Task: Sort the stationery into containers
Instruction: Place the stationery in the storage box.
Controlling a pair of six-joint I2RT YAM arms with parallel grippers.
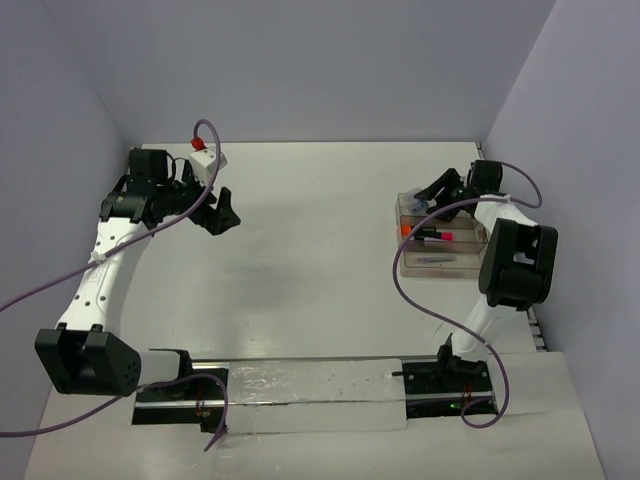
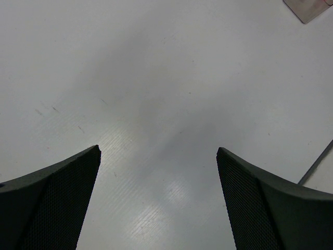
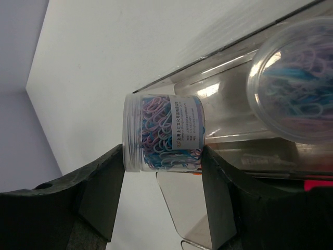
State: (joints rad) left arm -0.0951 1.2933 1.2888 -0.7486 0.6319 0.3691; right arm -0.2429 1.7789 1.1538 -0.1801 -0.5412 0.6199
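My right gripper (image 1: 424,200) is shut on a small round jar (image 3: 162,133) full of blue and pink paper clips, held on its side by lid and base (image 1: 416,203). It hangs over the far-left end of the clear smoky tray (image 1: 400,268), at the far compartment. A second jar (image 3: 296,78) lies in that compartment. In the tray's middle lie a black pen with an orange-red end (image 1: 420,232) and a magenta pen (image 1: 445,236); a grey-purple pen (image 1: 433,260) lies in the near compartment. My left gripper (image 1: 222,212) is open and empty over bare table (image 2: 158,151).
The tray stands close to the right wall (image 1: 560,150). A corner of the tray (image 2: 312,8) shows far off in the left wrist view. Purple cables (image 1: 420,290) loop beside both arms.
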